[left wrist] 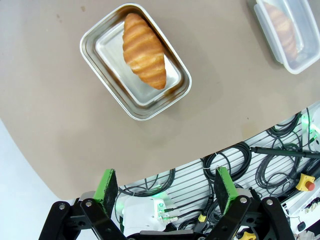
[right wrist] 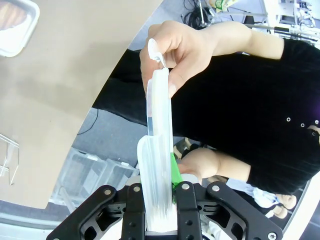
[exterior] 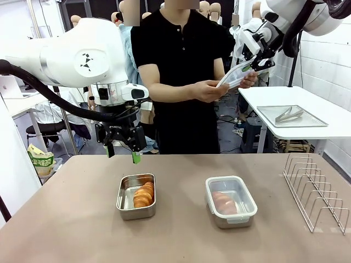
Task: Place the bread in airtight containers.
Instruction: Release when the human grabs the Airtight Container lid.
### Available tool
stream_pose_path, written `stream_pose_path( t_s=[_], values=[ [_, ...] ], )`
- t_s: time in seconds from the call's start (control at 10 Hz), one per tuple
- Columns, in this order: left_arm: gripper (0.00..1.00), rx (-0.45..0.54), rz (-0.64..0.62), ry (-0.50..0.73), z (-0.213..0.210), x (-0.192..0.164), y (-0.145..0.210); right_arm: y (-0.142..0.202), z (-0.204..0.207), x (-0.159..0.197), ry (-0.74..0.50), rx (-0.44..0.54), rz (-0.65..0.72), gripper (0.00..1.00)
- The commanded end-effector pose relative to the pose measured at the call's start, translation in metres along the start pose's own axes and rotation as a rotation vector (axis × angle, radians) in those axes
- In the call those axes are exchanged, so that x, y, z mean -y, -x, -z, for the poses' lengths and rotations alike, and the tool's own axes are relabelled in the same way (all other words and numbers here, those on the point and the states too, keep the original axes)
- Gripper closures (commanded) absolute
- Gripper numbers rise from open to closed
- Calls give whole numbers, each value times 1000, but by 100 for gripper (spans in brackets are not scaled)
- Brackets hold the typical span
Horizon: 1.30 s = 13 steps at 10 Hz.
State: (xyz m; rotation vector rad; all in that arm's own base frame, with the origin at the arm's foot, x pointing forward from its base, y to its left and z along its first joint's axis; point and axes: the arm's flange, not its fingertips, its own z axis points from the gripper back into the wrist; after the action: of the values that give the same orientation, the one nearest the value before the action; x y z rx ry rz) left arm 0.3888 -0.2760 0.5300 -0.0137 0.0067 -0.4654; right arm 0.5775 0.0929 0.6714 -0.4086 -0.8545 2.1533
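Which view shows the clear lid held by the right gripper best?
The right wrist view: the clear lid stands edge-on between the shut right gripper fingers, with the person's hand pinching its far end. The front view shows it small, high up, between gripper and hands.

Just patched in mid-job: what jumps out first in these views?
Up at the far right, the right gripper is shut on a clear lid that the person's hand also holds. On the table, one croissant lies in the open steel container at left, below the open left gripper; the right container already wears its lid.
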Motion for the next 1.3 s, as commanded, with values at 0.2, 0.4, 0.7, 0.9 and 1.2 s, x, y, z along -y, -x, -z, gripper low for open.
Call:
stream_pose_path(
  t_s=[0.2,0.4,0.7,0.9,1.2],
  values=[
    [0,0,-2,-8,-2,-1,1,-2,-1,-1,8,-2,0,100],
    [0,0,-2,-8,-2,-1,1,-2,-1,-1,8,-2,0,100],
    [0,0,-2,-8,-2,-1,1,-2,-1,-1,8,-2,0,100],
    [0,0,-2,-8,-2,-1,1,-2,-1,-1,8,-2,0,100],
    [0,0,-2,-8,-2,-1,1,-4,0,1,-17,-12,-13,63]
  ],
)
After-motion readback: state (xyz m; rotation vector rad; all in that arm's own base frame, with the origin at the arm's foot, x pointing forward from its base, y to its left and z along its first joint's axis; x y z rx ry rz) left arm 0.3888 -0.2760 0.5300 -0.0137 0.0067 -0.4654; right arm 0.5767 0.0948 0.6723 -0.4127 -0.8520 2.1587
